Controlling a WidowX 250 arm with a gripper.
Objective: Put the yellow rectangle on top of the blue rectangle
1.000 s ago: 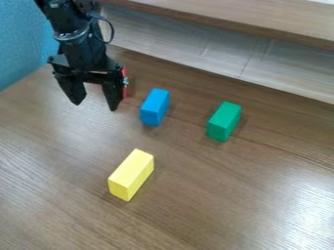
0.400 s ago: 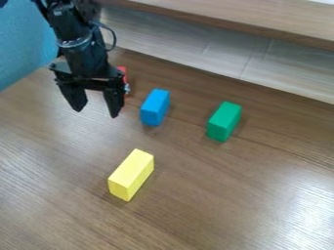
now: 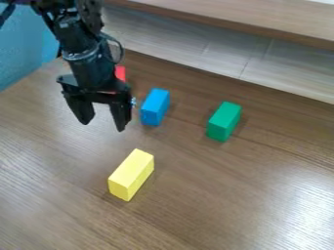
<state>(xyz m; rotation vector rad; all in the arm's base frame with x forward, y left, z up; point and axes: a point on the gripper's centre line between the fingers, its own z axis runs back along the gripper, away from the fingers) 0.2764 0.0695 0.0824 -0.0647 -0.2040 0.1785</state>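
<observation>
Across the bottom and middle of the view, a brown wood-grain tabletop [image 3: 215, 210], backed by a pale, streaked panel [image 3: 186, 46] under a light wooden ledge [image 3: 248, 19], with a rough blue surface [image 3: 23, 53] at upper left. Near the front, left of centre, a yellow rectangular block [image 3: 132, 171], lying flat on the wood. Runs lengthwise on a slant from lower left to upper right, with one small end facing the lower left of the view and one long side turned right. Farther back, a blue rectangular block [image 3: 155, 105], also lengthwise from lower left to upper right but steeper, closer to upright in the view. Off to the right, a green rectangular block [image 3: 223, 119], slanting almost parallel to the yellow one. At upper left, to the left of the blue block, a black two-finger gripper [image 3: 104, 126], hanging down with fingers spread well apart, beyond and to the left of the yellow block. Behind the gripper, a partly hidden red object [image 3: 120, 73].
</observation>
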